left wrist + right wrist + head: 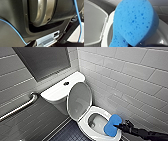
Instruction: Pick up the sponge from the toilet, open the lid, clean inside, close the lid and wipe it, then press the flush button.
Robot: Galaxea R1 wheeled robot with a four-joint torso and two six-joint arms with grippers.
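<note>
fingers (120, 127) of the right gripper (117, 126) are pinched shut on the sponge (112, 124), gripping it at the edge nearest the arm, so that the blue pad sticks out ahead of them. in the right wrist view the sponge (134, 22) turns its broad, pitted face to the camera, with the narrower waist down near the grip. seen from the head camera its long axis runs slantwise, one lobe high and toward the tiled wall (130, 77), the other lower and nearer the robot. it hangs over the rim of the toilet (83, 127) on the wall side. the open bowl (96, 122) lies just beyond the sponge, away from the arm and lower. past the bowl the lid (79, 100) stands raised against the tank, grey underside facing out. behind it the flush button (66, 83) sits in the white tank top (53, 92). this looks like the clean-inside step, and the right arm is the one at the bowl.
</note>
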